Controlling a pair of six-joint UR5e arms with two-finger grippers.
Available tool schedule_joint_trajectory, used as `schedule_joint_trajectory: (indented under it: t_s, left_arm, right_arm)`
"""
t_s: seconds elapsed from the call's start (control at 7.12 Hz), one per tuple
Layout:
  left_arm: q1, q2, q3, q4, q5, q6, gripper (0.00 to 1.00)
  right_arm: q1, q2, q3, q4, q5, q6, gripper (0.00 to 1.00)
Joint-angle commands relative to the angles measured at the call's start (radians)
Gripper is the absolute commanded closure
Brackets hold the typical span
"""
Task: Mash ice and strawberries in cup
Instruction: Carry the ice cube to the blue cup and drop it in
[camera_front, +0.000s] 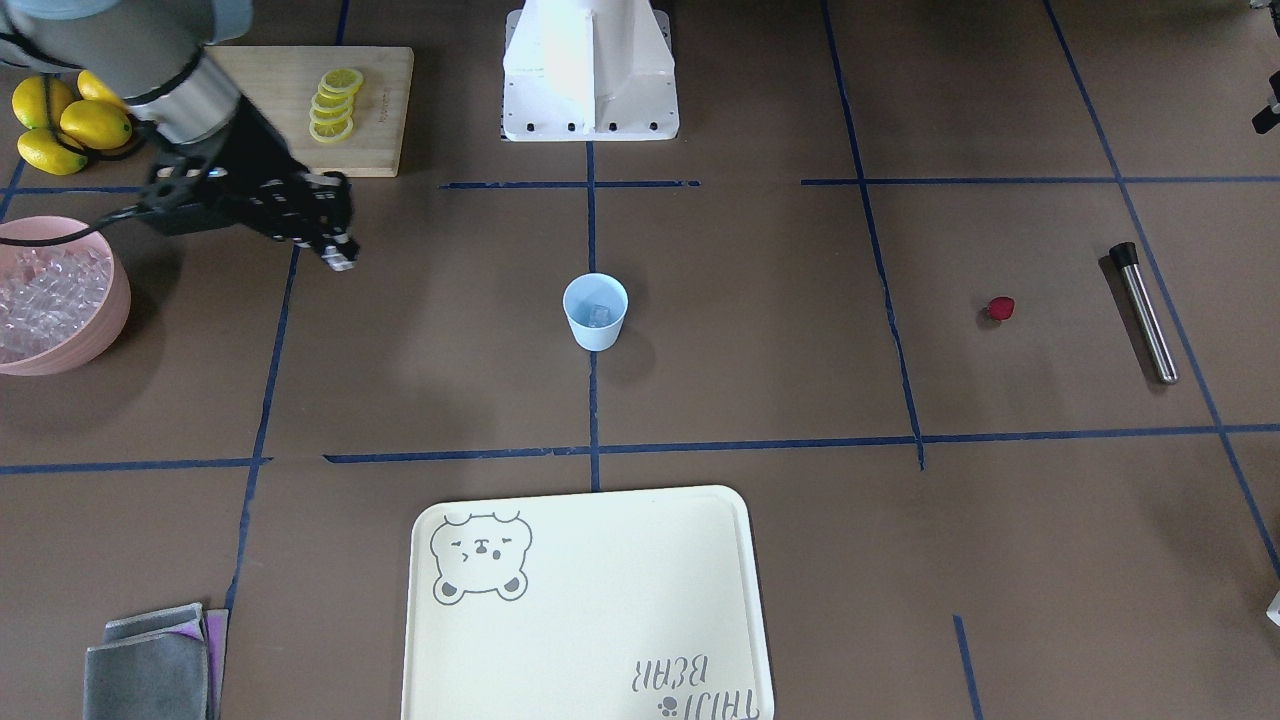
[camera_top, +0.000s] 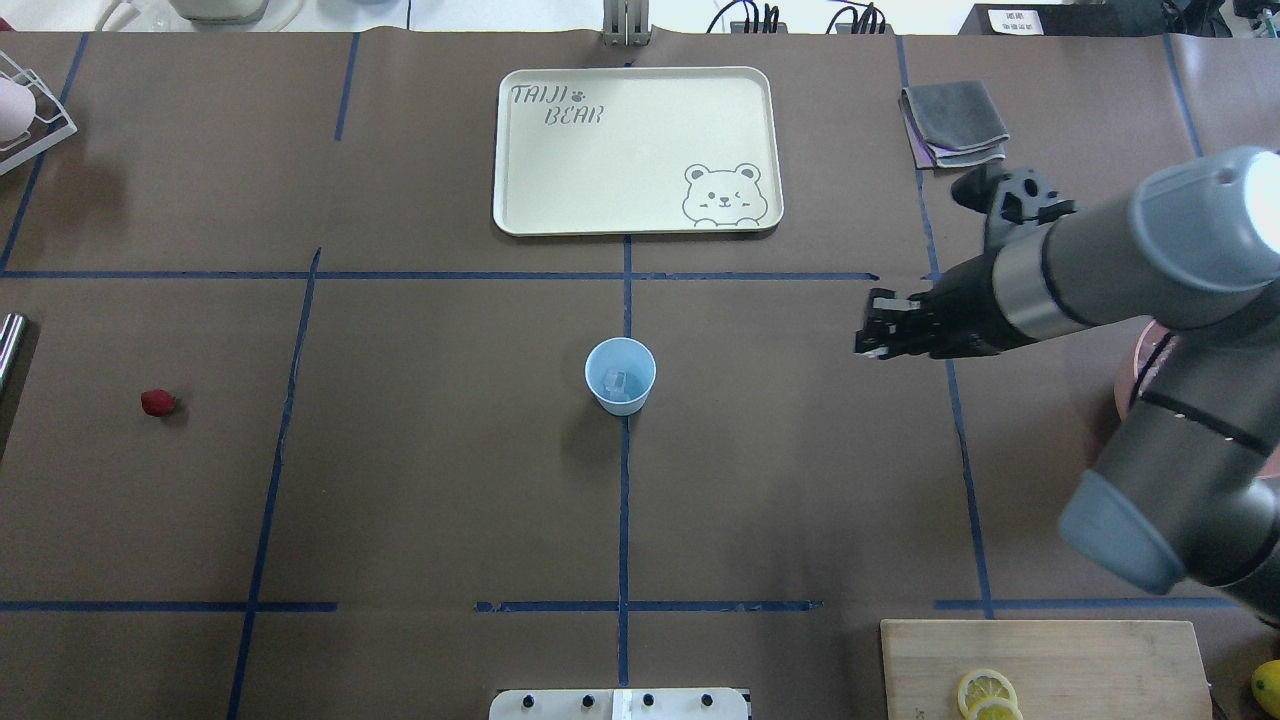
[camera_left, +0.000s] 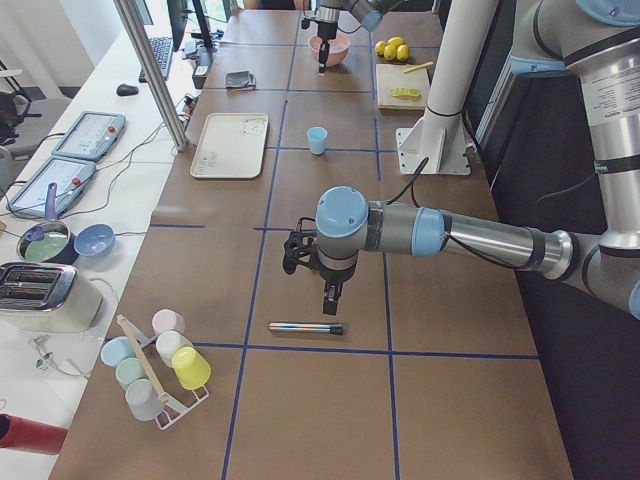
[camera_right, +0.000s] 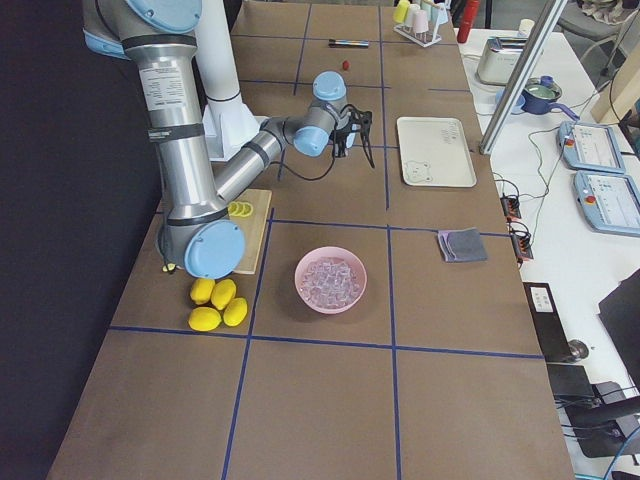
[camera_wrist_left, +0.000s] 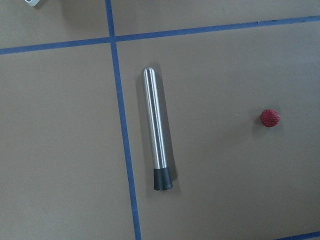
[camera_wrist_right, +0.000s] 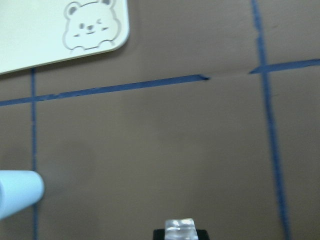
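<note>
the strawberry (camera_top: 157, 403) lies well to the left, near the muddler (camera_wrist_left: 157, 135) below the left gripper (camera_left: 331, 298), which is wide open. mid-table the cup (camera_top: 620, 375) holds one ice cube (camera_top: 621, 381). further off on the right, the right gripper (camera_top: 872, 335) pinches a second ice cube (camera_wrist_right: 180, 226) and should centre over the cup's mouth, releasing low to avoid the rim.

Cup: the cup (camera_front: 595, 312) stands alone with its mouth open upward and bare table (camera_front: 780, 340) on every side.
Right side: the right gripper (camera_top: 872, 335), with an ice cube (camera_wrist_right: 180, 226) pinched at its tip, hangs above the table; open table lies between it and the cup.
Near that gripper: pink bowl (camera_front: 112, 320) and cutting board (camera_front: 385, 110).
Beyond the cup: flat tray (camera_top: 620, 160), well apart.
Left side: strawberry (camera_front: 1001, 309) and muddler (camera_front: 1145, 312) lie apart; the left gripper (camera_left: 330, 292) hangs over the muddler.
</note>
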Motion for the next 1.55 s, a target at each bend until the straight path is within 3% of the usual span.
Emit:
schedule_joint_trajectory:
  t_s: [0.0, 0.28, 0.7, 0.98, 1.12, 1.41]
  left_arm:
    - [0.0, 0.0, 0.002, 0.0, -0.001, 0.001, 0.0]
    - [0.0, 0.0, -0.001, 0.0, -0.001, 0.001, 0.0]
    - [0.0, 0.0, -0.004, 0.0, -0.002, 0.001, 0.0]
    - [0.0, 0.0, -0.002, 0.0, -0.001, 0.001, 0.0]
    - [0.0, 0.0, -0.001, 0.002, -0.001, -0.001, 0.0]
    - [0.002, 0.0, 0.001, -0.001, -0.001, 0.005, 0.0]
  right_arm:
    - [-0.114, 0.277, -0.092, -0.169, -0.141, 0.165, 1.0]
    - [-0.134, 0.429, -0.275, -0.17, -0.187, 0.211, 1.0]
    - [-0.155, 0.451, -0.353, -0.15, -0.198, 0.215, 0.96]
    - [-0.186, 0.445, -0.377, -0.15, -0.198, 0.224, 0.64]
    - [-0.185, 0.448, -0.38, -0.15, -0.199, 0.224, 0.22]
    - [-0.185, 0.456, -0.38, -0.148, -0.208, 0.224, 0.02]
